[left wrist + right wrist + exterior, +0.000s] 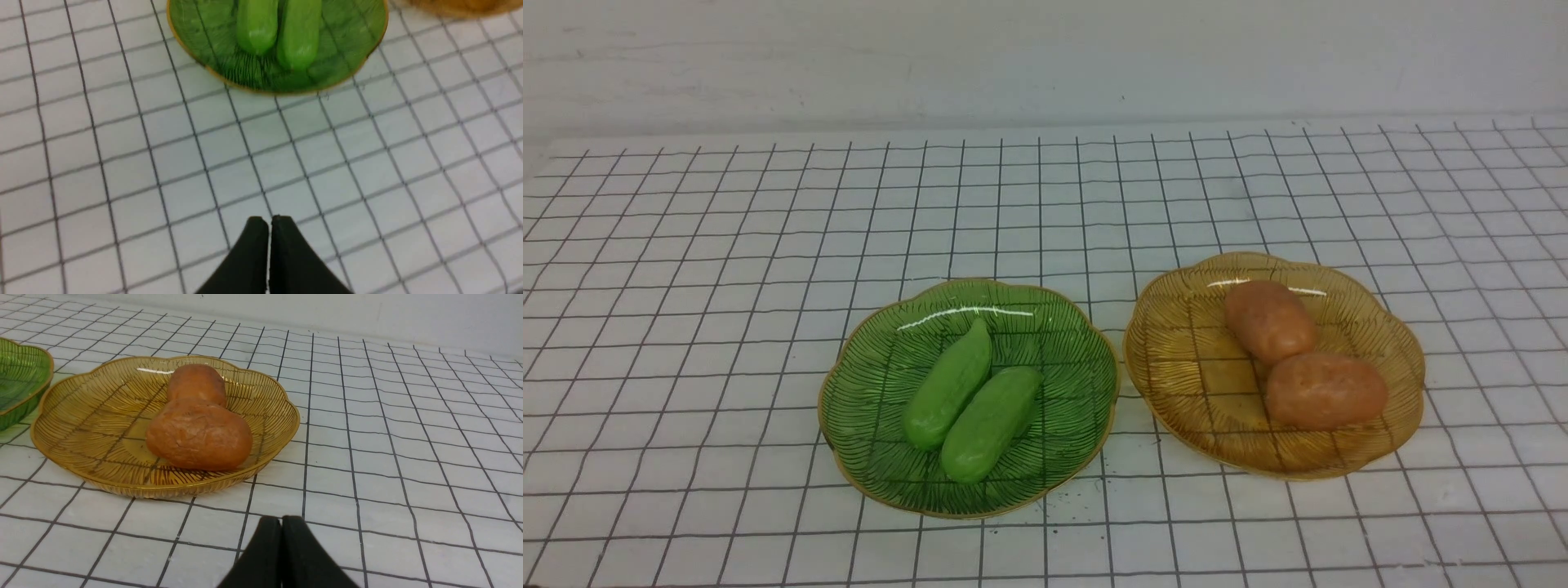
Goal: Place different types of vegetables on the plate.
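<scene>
Two cucumbers (968,396) lie side by side on the green plate (866,384); two potatoes (1294,359) touch on the amber plate (1176,343).
Left gripper (269,220) and right gripper (281,521) hover well above the checked cloth (686,286), each short of its plate, fingers pressed together, empty.

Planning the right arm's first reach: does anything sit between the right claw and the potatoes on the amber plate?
Nothing visible does. Bare gridded cloth lies between the shut right claw and the amber plate. Only the plate's low rim stands before the nearer potato; the farther potato sits behind it.
</scene>
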Controlling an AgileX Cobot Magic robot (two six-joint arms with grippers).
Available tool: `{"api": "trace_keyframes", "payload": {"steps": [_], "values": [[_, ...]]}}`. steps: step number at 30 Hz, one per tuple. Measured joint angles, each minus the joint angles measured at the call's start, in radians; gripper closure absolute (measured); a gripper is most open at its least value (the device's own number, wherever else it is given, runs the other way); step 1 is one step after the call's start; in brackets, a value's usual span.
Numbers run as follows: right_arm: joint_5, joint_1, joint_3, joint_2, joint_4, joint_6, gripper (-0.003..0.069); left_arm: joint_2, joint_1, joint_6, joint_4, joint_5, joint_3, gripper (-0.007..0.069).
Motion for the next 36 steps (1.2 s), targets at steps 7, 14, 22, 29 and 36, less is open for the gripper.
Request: {"api": "trace_keyframes", "payload": {"steps": [7,14,22,29,36], "values": [[0.0,0.0,0.0,0.0,0.0,0.0,0.0673,-0.132,0.0,-0.035,-0.004,-0.643,0.299,0.0632],[0.0,0.0,0.0,0.0,0.0,0.001,0.0673,-0.137,0.0,-0.038,-0.004,-0.869,0.429,0.0632],[0.0,0.0,0.0,0.0,0.0,0.001,0.0673,-0.137,0.0,-0.038,-0.004,-0.882,0.519,0.0632],[0.0,0.0,0.0,0.0,0.0,0.001,0.0673,-0.148,0.0,-0.006,0.009,-0.879,0.608,0.0632],[0.0,0.0,0.0,0.0,0.0,0.001,0.0673,-0.327,0.093,0.007,0.04,-0.873,0.716,0.0632]]}}
